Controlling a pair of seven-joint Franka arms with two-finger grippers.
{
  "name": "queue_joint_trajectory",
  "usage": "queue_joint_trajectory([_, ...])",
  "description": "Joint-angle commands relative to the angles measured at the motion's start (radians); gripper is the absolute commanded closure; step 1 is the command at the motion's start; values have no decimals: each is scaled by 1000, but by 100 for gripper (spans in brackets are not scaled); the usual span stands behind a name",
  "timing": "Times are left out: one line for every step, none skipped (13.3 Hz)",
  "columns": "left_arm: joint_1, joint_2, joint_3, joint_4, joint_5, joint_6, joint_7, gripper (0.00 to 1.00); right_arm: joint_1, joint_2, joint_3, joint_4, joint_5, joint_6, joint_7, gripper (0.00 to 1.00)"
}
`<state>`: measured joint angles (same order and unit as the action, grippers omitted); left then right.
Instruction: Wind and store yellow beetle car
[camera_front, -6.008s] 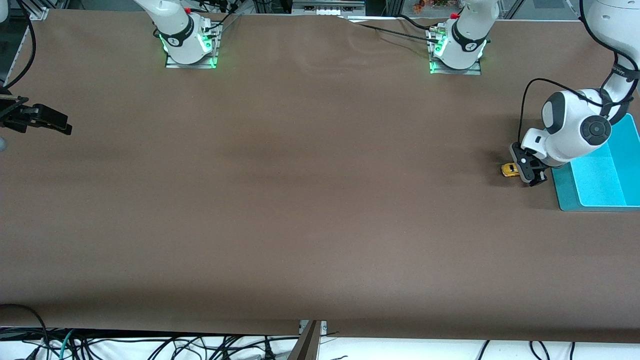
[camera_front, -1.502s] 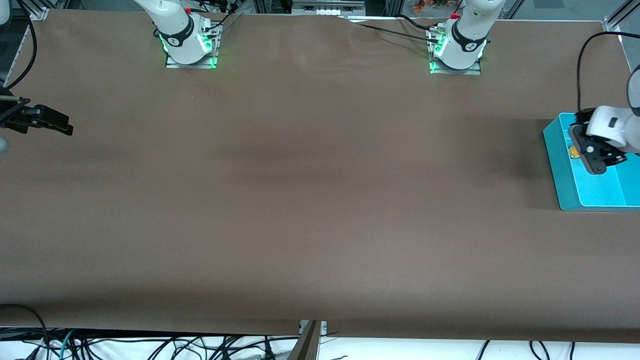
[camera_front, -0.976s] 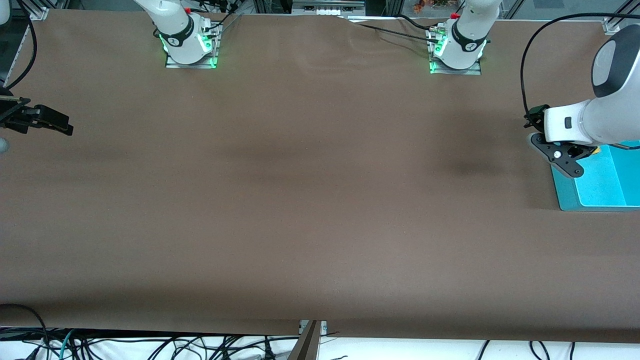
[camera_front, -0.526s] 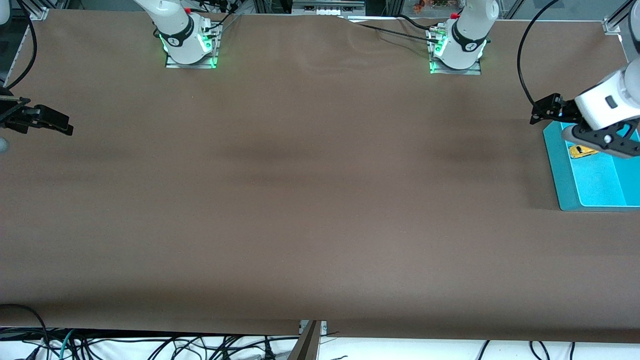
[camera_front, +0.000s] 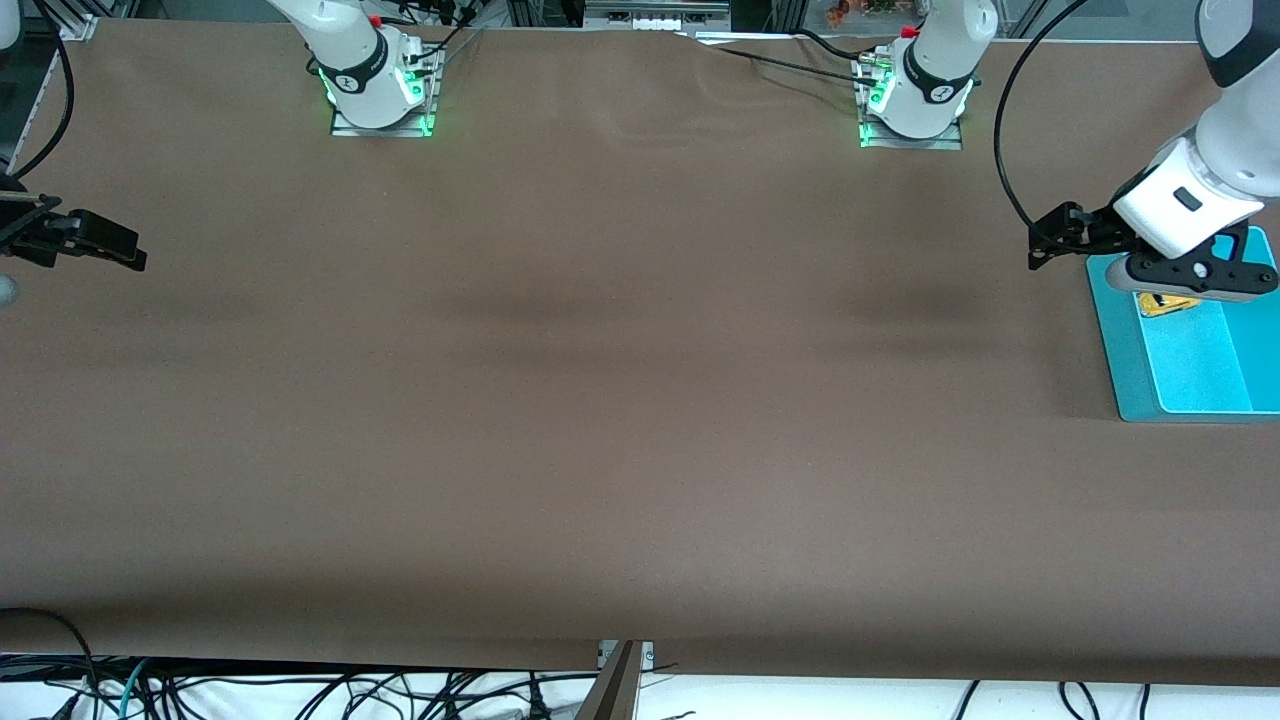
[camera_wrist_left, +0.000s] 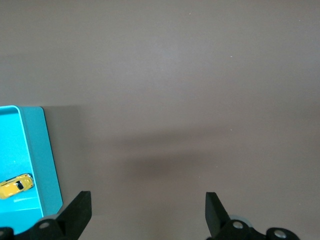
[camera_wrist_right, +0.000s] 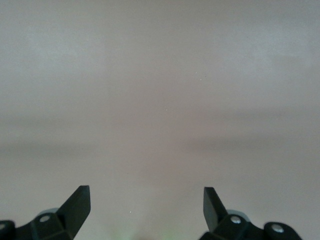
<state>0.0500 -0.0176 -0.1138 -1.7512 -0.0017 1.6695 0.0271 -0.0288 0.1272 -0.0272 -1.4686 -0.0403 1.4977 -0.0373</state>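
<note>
The yellow beetle car (camera_front: 1166, 304) lies inside the turquoise tray (camera_front: 1122, 350), near the tray's end that is farther from the front camera; in the front view the left claw's body hides part of it, while the left wrist view shows most of it on the tray floor (camera_wrist_left: 44, 150), apart from any finger. The tray sits at the left arm's end of the worktop (camera_front: 620, 400), running out of the front view at that edge.

The left claw (camera_front: 1195, 280) hangs in the air over the tray's end where the car lies, fingers spread wide and empty; its two fingertips (camera_wrist_left: 80, 207) frame bare brown surface. The right claw (camera_front: 85, 245) waits at the right arm's end of the worktop, also wide open with nothing between its fingers (camera_wrist_right: 80, 200).

Between the two claws the brown worktop is one broad, flat stretch, matte, with faint wrinkles near the bases. The edge nearest the front camera drops to a tangle of cables (camera_front: 300, 690) on a white floor. Both arm bases (camera_front: 380, 85) glow green on the sides that face each other. No writing can be read on the car, the tray or the arms.
</note>
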Motion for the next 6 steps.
queue_joint_trajectory([-9,-2,13,5,-26,-22,-6,0,-2,-6,1,-4,5,3,5,0])
queue_joint_trajectory([-9,4,13,12,-24,-25,3,0,-2,-6,0,-4,4,3,5,0])
queue_joint_trajectory([-6,24,14,30,-26,-27,-1,0,0,-6,1,-4,5,3,7,0])
queue_joint_trajectory([-7,44,14,62,-24,-43,-3,0,0,-6,1,-4,5,3,10,0])
queue_joint_trajectory([-7,57,14,84,-24,-56,-4,0,0,-6,1,-4,5,3,11,0])
queue_joint_trajectory([-7,64,14,90,-24,-56,-4,0,0,-6,1,-4,5,4,16,0])
